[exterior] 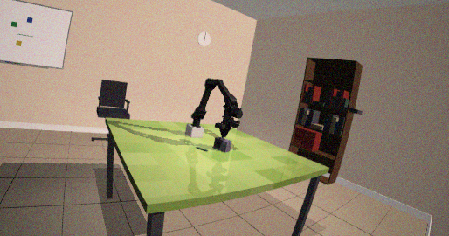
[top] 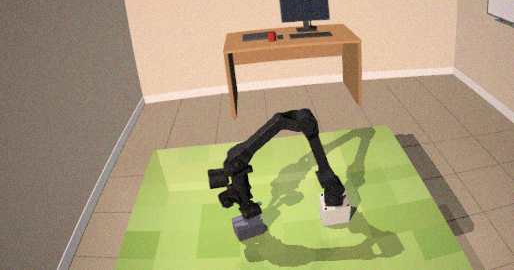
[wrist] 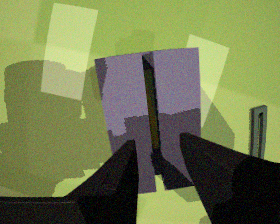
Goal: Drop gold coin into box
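The grey box [top: 249, 229] [exterior: 223, 144] [wrist: 177, 82] is closed and stands on the green table top, its slot running lengthwise in the wrist view. A dark gold strip of the coin [wrist: 151, 105] shows down inside the slot, below the lid's surface; how deep it sits is hard to tell. My gripper [top: 252, 213] [exterior: 224, 135] [wrist: 157, 143] is open just above the box, its fingertips apart on either side of the slot's near end, with nothing between them. The dark-green holder [exterior: 202, 149] [wrist: 253, 131] is empty, right of the box in the wrist view.
The arm's white base block [top: 336, 216] [exterior: 195, 131] stands on the green table top [top: 180, 220] [exterior: 166, 179]. A desk with a monitor, a chair and a bookshelf stand away from the table.
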Controlling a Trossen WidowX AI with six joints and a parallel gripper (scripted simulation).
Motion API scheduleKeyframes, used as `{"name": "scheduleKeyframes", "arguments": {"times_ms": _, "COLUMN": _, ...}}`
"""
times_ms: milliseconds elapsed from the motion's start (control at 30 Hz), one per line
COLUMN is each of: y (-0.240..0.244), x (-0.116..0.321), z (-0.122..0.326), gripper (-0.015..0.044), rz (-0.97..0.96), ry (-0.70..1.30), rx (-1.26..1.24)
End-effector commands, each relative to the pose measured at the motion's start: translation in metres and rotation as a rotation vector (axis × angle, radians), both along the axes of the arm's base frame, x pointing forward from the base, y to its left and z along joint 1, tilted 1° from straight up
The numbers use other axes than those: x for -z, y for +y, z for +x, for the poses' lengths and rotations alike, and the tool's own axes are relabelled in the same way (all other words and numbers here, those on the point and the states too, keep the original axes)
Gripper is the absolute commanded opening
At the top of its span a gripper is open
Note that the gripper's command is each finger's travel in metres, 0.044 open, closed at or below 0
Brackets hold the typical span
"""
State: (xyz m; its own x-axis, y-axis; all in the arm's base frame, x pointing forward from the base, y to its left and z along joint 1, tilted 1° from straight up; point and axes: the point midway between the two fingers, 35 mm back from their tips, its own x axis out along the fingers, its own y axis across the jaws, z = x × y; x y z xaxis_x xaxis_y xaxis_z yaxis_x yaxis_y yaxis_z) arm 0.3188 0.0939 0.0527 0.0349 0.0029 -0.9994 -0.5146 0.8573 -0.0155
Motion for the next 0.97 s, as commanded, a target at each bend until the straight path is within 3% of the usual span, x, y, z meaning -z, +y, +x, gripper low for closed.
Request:
{"name": "scheduleKeyframes", "arguments": {"times_ms": 0, "y": 0.0, "x": -0.001, "z": 0.0, "gripper": 0.0161, "rz": 0.0, "ry": -0.001, "rx": 0.0}}
{"name": "scheduleKeyframes", "arguments": {"times_ms": 167, "y": 0.0, "x": -0.001, "z": 0.0, "gripper": 0.0161, "rz": 0.0, "ry": -0.001, "rx": 0.0}}
{"name": "scheduleKeyframes", "arguments": {"times_ms": 533, "y": 0.0, "x": -0.04, "z": -0.003, "gripper": 0.044, "rz": -0.001, "ry": 0.003, "rx": 0.0}}
{"name": "scheduleKeyframes", "arguments": {"times_ms": 633, "y": -0.001, "x": -0.061, "z": -0.006, "gripper": 0.044, "rz": -0.002, "ry": 0.007, "rx": 0.0}}
{"name": "scheduleKeyframes", "arguments": {"times_ms": 933, "y": -0.001, "x": -0.061, "z": -0.006, "gripper": 0.044, "rz": -0.002, "ry": 0.007, "rx": 0.0}}
